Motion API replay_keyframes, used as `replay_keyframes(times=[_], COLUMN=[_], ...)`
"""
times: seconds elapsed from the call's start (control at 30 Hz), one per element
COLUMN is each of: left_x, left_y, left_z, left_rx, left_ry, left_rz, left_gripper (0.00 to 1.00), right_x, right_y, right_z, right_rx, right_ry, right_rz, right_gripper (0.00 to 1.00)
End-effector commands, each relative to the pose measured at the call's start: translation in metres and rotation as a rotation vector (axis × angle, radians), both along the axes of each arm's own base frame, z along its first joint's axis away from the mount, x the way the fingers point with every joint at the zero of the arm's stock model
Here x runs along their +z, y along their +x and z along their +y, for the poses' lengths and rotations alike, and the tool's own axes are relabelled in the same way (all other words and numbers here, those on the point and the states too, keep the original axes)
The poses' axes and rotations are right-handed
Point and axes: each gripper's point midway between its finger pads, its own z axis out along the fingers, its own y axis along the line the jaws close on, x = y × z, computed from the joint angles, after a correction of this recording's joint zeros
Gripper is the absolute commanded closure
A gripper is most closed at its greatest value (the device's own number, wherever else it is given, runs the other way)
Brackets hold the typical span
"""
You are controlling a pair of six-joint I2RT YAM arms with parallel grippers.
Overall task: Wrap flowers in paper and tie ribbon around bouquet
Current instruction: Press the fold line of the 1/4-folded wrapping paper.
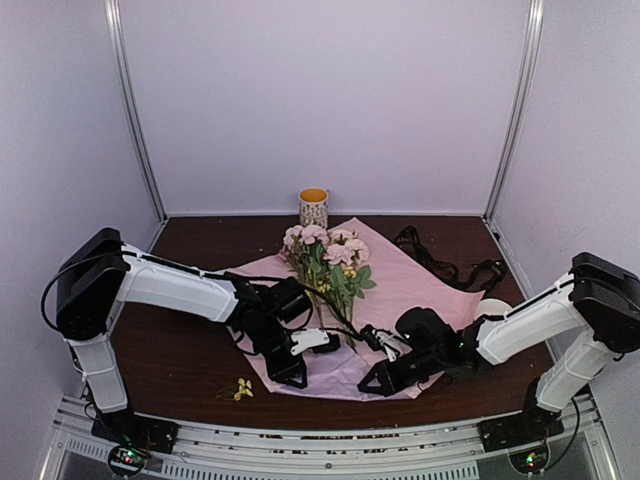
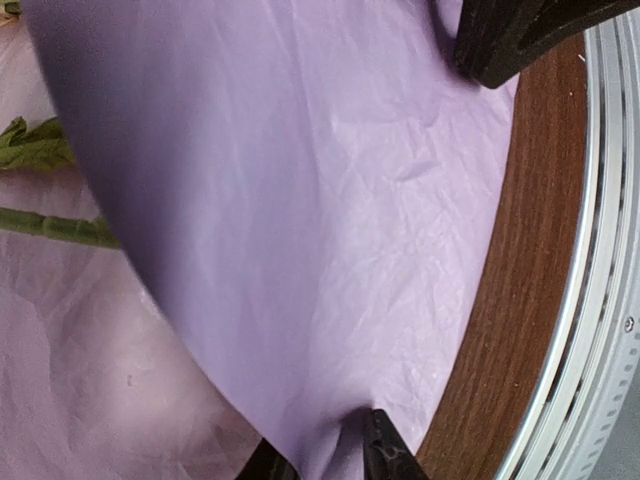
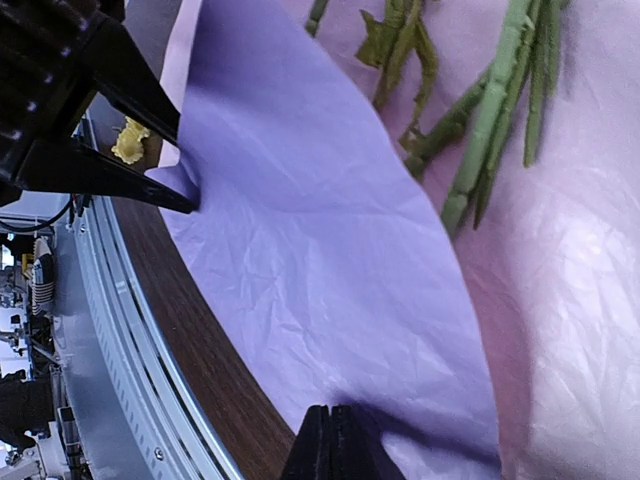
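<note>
Left gripper [image 2: 326, 455] part open at paper, right gripper [image 3: 331, 440] pinches paper [image 1: 410, 275]; mug's [image 1: 313, 208] print perhaps lettering.

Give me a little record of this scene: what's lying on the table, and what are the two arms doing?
Paper: lilac sheet spread on the brown table, near edge lifted
Flowers: lying on the paper, pink blooms toward the far side, stems toward the arms
Left end effector: part open at the paper's near edge
Right end effector: shut on the same edge, further right
Ribbon: black, loose on the table at far right, untouched
Cup: upright beyond the paper
Stray yellow blossoms: on bare table, near left
</note>
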Motion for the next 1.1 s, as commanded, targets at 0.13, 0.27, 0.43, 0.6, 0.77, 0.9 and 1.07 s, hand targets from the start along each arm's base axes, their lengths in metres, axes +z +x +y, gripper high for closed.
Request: replay_keyframes(times=[0.13,0.27,0.43,0.6,0.77,0.9,1.07], left_x=[-0.012,-0.013,-0.013,-0.013,-0.013,-0.014,-0.016], left_y=[-0.005,-0.006,-0.005,-0.005,-0.003,-0.003,-0.002], left_z=[0.011,0.011,0.011,0.010,0.011,0.011,0.014], left_rx=[0.015,0.014,0.014,0.014,0.025,0.034,0.048], left_ry=[0.037,0.040,0.040,0.036,0.039,0.039,0.046], left_rz=[0.025,0.033,0.030,0.034,0.043,0.050,0.056], left_gripper=[0.75,0.74,0.74,0.74,0.74,0.74,0.74], right_x=[-0.030,-0.035,-0.026,0.031,0.066,0.067,0.040], right_y=[-0.006,-0.012,-0.016,0.004,-0.015,-0.017,-0.013], right_z=[-0.054,-0.081,-0.108,-0.095,-0.009,0.022,0.015], right_rx=[-0.115,-0.154,-0.130,-0.081,0.068,0.082,0.042], right_ry=[-0.215,-0.325,-0.462,-0.475,-0.069,0.052,-0.014], right_rz=[0.036,0.060,0.029,-0.109,-0.022,0.022,0.030], right_gripper=[1.00,0.98,0.96,0.96,0.98,1.00,1.00])
